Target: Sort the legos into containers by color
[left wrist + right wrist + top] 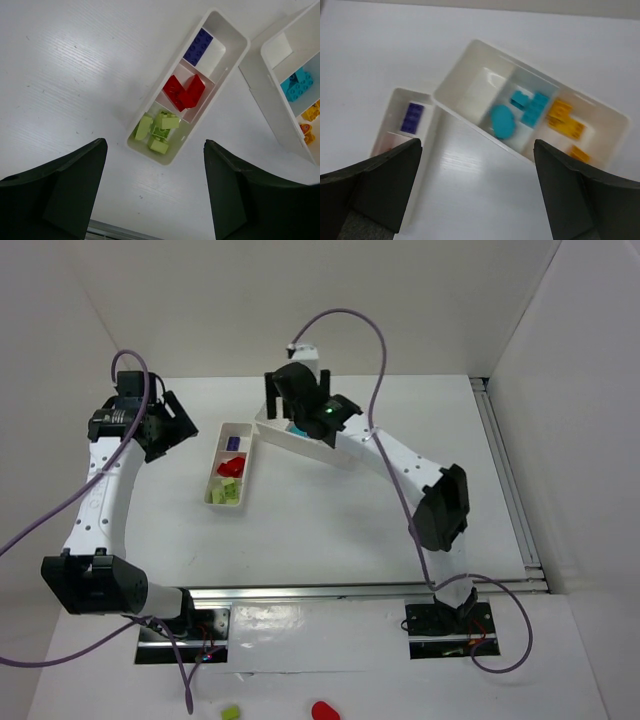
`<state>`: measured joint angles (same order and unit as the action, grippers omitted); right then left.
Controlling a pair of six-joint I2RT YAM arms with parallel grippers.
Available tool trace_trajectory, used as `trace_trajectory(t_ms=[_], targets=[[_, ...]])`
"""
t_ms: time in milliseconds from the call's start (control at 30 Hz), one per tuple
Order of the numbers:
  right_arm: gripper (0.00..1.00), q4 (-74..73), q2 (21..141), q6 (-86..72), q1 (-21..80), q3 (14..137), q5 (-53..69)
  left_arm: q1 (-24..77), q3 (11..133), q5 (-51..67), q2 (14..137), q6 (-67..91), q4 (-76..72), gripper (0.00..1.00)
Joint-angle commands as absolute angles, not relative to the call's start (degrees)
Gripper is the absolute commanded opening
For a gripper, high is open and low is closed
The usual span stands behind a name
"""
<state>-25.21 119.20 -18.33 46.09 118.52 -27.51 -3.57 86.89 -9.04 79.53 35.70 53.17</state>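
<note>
The narrower container (213,465) lies left of centre and holds a purple lego (198,46), red legos (184,92) and lime green legos (159,131), one colour per compartment. Touching its far corner, the wider container (272,430) holds cyan legos (530,107), a smooth cyan round piece (503,122) and orange-yellow legos (565,120); its third compartment (472,92) is bare. My right gripper (285,400) (477,145) hovers open and empty above the wider container. Left of the narrower container (231,26), my left gripper (172,425) (155,150) is raised, open and empty.
A small lime green piece (231,712) and a smooth red blob (324,710) lie on the near ledge below the arm bases. An aluminium rail (505,470) runs along the table's right edge. White walls close in the back and both sides.
</note>
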Motion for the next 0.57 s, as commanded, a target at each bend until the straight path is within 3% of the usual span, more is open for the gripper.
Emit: trace_trajectory(t_ms=[0,100,200,333,533], targets=[[1.0,-53.2,113.6,-30.4,43.1,113.1,-42.5,-3.9,86.8,-6.2,79.9,33.9,51.6,0.88],[1.0,-68.7,108.6,-43.8,36.0,107.2,-44.3,-3.9,88.1,-4.9,80.6,32.8,51.6,0.89],[1.0,-75.2,102.9,-51.2,31.0,97.5,-43.8,-3.9,89.5,-4.2,80.6,32.8,51.6,0.89],[1.0,-70.4,92.5,-52.0,25.5,84.2,-40.3,-3.9,90.9,-2.3,81.6,31.1,51.1,0.89],[1.0,-61.2,79.7,-48.3,22.9,75.8,-38.0,-3.9,93.5,-0.9,81.6,29.1,50.5,0.9]])
